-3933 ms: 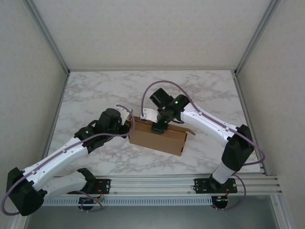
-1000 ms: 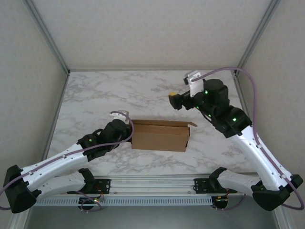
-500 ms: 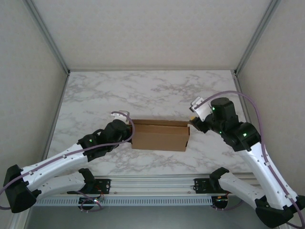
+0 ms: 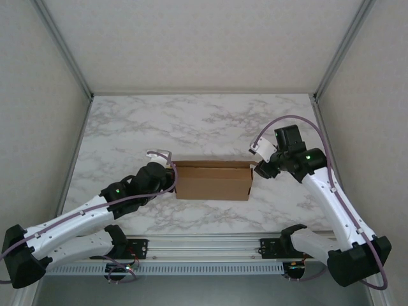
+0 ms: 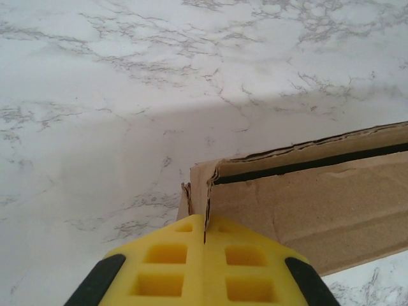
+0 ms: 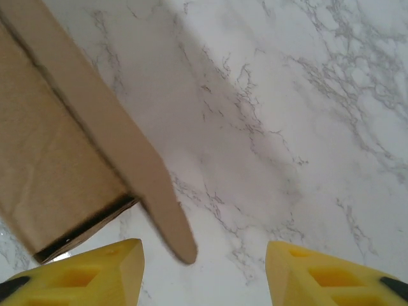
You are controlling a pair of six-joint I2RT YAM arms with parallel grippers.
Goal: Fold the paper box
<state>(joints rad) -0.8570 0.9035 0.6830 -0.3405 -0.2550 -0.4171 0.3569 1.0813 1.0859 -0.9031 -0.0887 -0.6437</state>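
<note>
On table (image 4: 127, 127), paper box (image 4: 213, 182) (left hand (image 5: 204, 226) pinching)

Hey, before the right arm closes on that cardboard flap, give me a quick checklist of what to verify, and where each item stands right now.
1. Anchor: left gripper shut on the left end of the paper box: ok.
2. Ready: right gripper open: ok.
3. Aim: flap lies between the right jaws: ok, though off-centre.
4. Support: paper box resting on the table: ok.
5. Depth: flap far enough into the jaws for a firm pinch: cannot tell.
</note>
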